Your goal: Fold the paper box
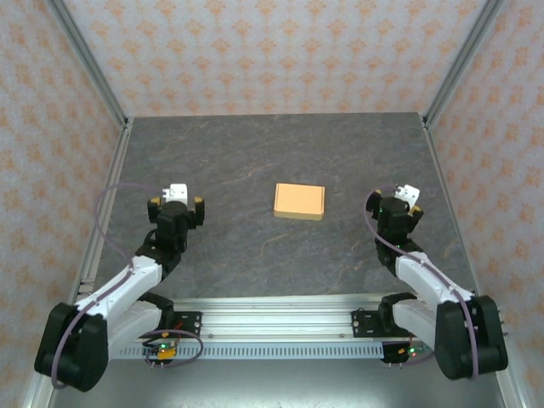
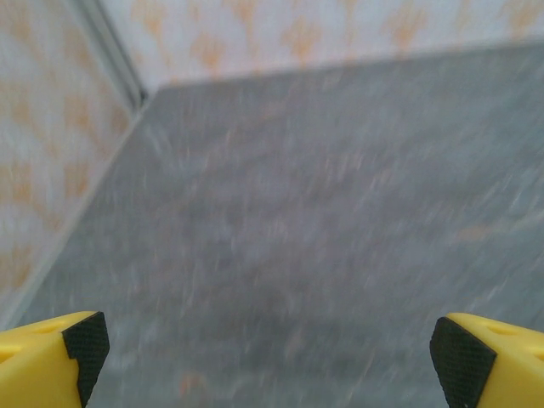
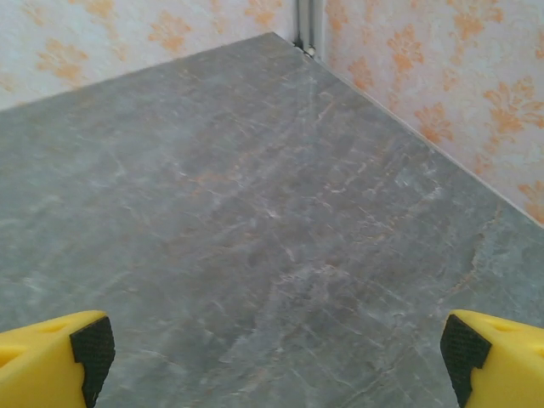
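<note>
Overhead, paper box (image 1: 299,201) lies flat, centred, wrist cams face tabletop (image 3: 255,212) (L blurry), both jaws spread wide.

A grey, stone-veined tabletop (image 1: 255,161) lies across the middle of the overhead frame. Three walls close it in: a back wall (image 1: 272,51) along the top, a left wall (image 1: 42,153) and a right wall (image 1: 501,153) down the sides, all papered pale with rows of orange motifs. Slanting metal posts (image 1: 89,59) stand at the upper-left and upper-right corners. A slotted aluminium rail (image 1: 280,310) runs across the bottom. In the right wrist view the grey surface reaches a corner post (image 3: 304,25) at top centre; the left wrist view is blurred, with papered wall at upper left.
</note>
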Tool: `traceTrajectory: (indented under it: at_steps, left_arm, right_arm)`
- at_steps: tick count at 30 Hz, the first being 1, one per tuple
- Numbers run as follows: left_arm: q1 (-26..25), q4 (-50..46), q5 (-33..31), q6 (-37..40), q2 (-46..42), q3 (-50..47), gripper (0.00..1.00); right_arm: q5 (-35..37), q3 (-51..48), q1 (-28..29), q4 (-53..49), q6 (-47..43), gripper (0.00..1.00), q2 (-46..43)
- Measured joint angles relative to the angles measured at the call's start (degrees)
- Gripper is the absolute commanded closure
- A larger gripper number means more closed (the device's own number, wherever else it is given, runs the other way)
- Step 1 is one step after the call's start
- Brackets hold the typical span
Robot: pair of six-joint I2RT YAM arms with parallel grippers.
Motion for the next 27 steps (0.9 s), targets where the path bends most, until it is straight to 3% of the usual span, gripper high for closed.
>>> traceTrajectory:
  at_steps: [5, 13, 18, 27]
  left_arm:
    - [2.0, 6.4, 4.7, 1.7, 7.5, -1.2, 0.00]
    - [8.9, 20.8, 16.9, 3.9, 22.1, 2.0, 0.00]
    - [14.0, 25.2, 20.4, 1.4, 28.0, 3.7, 0.00]
    - [14.3, 26.9, 21.5, -0.1, 28.4, 4.0, 0.00]
  right_arm:
    - [-3.0, -0.7, -2.1, 11.5, -4.0, 0.01, 11.8]
    - [-10.7, 6.2, -5.0, 19.5, -6.9, 0.01, 26.1]
    - [-12.2, 5.8, -5.4, 21.0, -6.8, 0.01, 27.7]
    - [-12.4, 5.8, -5.4, 22.0, -6.8, 0.01, 27.7]
